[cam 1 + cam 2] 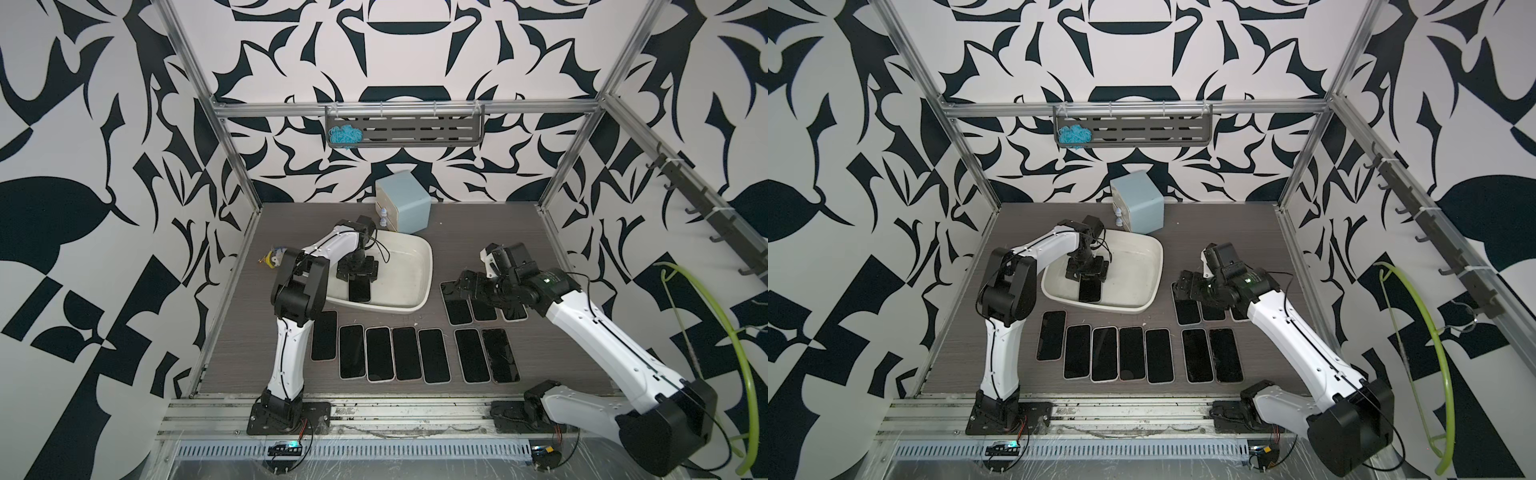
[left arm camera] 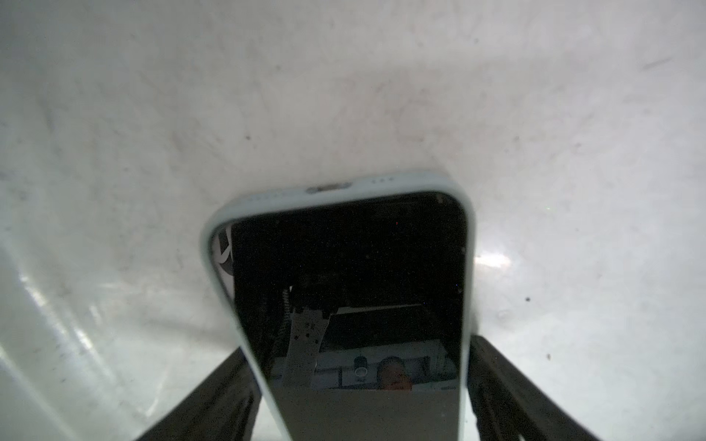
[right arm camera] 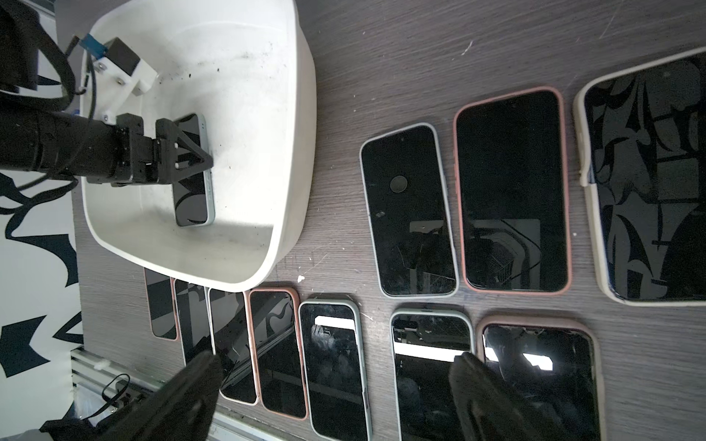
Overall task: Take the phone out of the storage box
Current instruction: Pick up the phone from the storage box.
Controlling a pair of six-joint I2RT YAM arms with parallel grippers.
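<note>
The storage box (image 1: 424, 266) (image 1: 1157, 266) is a shallow white tub left of the table's middle. One phone (image 1: 360, 291) (image 1: 1090, 292) with a dark screen and pale case lies inside it near the front wall. My left gripper (image 1: 358, 272) (image 1: 1088, 272) reaches down into the box. In the left wrist view its fingers (image 2: 496, 366) are at both long edges of the phone (image 2: 344, 267), closing but not yet shut on it. The right wrist view shows the same gripper at the phone (image 3: 193, 206) inside the box (image 3: 301, 114). My right gripper (image 1: 461, 286) (image 3: 334, 359) hovers open over phones on the table, holding nothing.
Several phones (image 1: 405, 353) lie screen-up in a row along the table's front, and three more (image 1: 457, 309) lie under my right arm. A light-blue drawer unit (image 1: 405, 205) stands behind the box. A small yellow-and-blue item (image 1: 274, 257) lies at the table's left edge.
</note>
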